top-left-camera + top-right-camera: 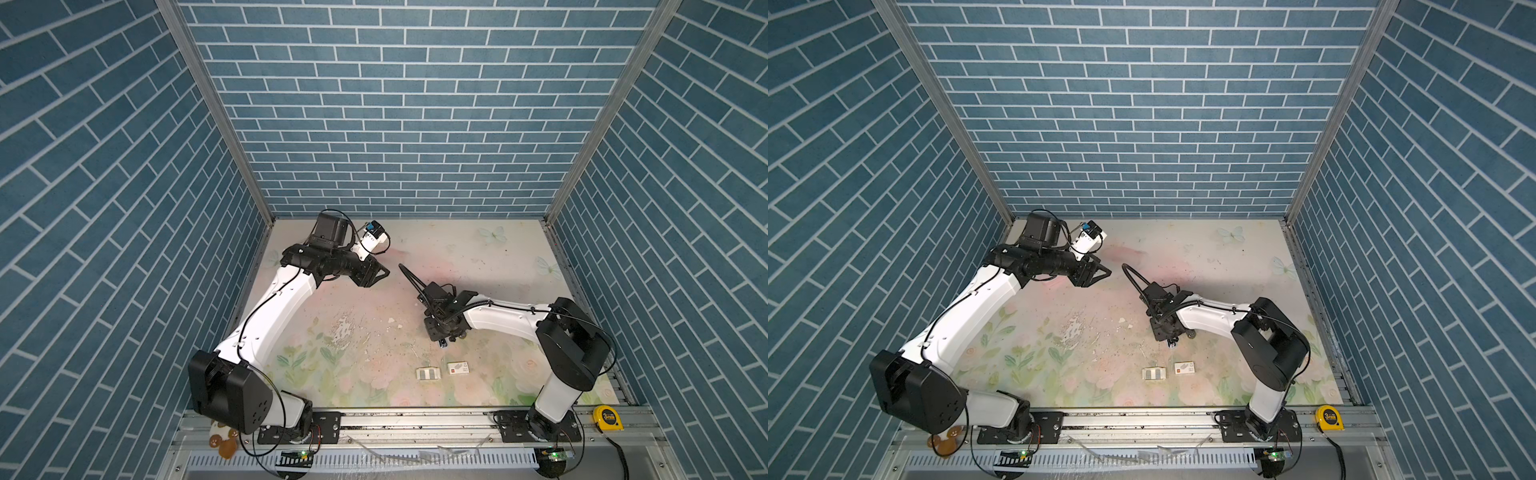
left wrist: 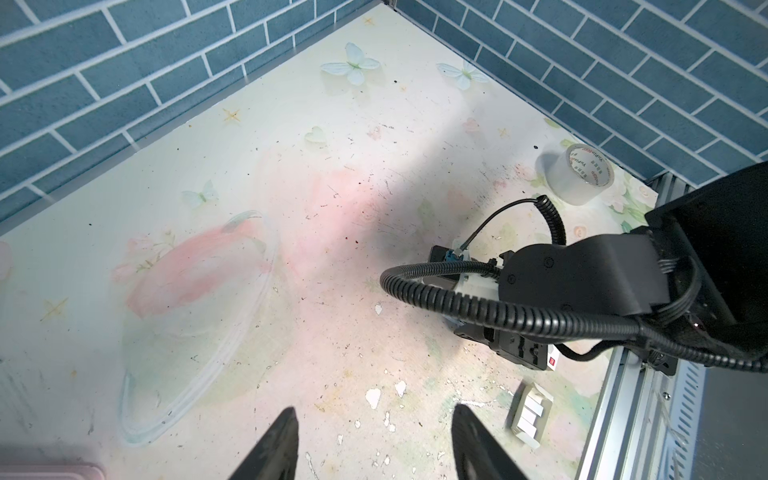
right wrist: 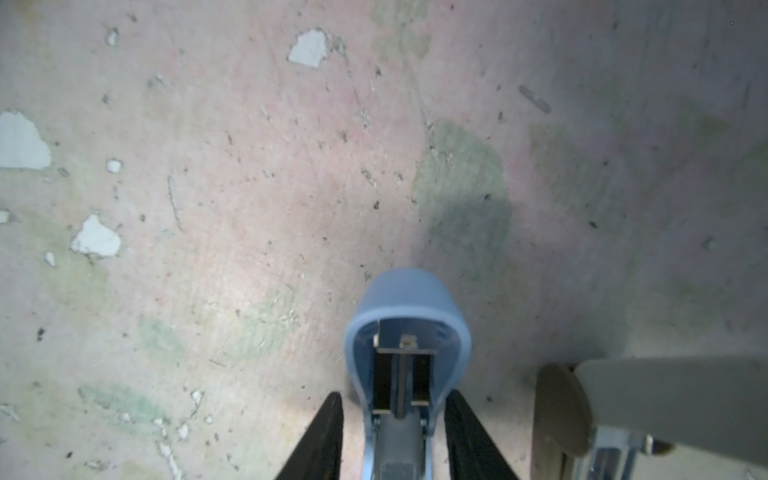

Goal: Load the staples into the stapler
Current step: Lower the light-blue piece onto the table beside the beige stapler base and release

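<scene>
Right gripper (image 3: 395,394) part-open astride the blue stapler (image 3: 407,299), slim gaps either side; staples (image 1: 428,373) lie apart; left gripper (image 2: 374,415) open, empty

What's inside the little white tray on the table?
Short silvery-grey staples lie side by side in the white tray. They cover the tray's floor, so I cannot see whether more strips lie underneath.
</scene>
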{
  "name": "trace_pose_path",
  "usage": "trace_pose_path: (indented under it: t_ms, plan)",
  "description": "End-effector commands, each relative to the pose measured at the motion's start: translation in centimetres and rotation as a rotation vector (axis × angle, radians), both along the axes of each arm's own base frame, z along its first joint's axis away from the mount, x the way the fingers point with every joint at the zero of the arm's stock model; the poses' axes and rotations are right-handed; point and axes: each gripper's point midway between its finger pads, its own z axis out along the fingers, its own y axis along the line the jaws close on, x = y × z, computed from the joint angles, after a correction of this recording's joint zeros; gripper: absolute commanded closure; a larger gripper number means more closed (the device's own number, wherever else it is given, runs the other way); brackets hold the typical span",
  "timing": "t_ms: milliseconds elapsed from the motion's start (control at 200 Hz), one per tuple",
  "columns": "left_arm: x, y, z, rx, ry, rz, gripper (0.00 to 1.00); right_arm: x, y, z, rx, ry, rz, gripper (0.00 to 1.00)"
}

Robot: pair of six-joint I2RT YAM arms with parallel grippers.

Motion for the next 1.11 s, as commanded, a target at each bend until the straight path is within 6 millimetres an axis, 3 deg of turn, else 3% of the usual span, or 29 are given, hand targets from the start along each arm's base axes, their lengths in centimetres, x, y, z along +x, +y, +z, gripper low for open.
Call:
trace_pose_path:
  t_ms: [0,385,515,715,885,1100]
  plan:
    - [-0.3,0.1,-0.1,0.01,-0.002,-0.005,0.39,-0.1,-0.3,1.7,-0.002,-0.027,-0.005,0.57]
    - [-0.9,0.6,0.3,0.014,-0.017,0.003,0.38,-2.6,-2.0,4.6,0.058,-0.018,-0.049,0.56]
    - [-0.6,0.7,0.6,0.019,-0.027,0.022,0.38,-4.4,-2.4,6.2,0.089,0.004,-0.07,0.58]
    - [-0.2,0.8,0.6,0.022,-0.027,0.037,0.38,-7.9,-1.1,7.9,0.204,0.067,-0.102,0.63]
    - [0.0,0.6,0.4,0.018,-0.027,0.031,0.38,-10.4,1.2,7.2,0.253,0.11,-0.105,0.65]
    - [0.0,0.4,0.0,0.015,-0.015,0.021,0.38,-11.9,3.1,4.8,0.175,0.129,-0.124,0.68]
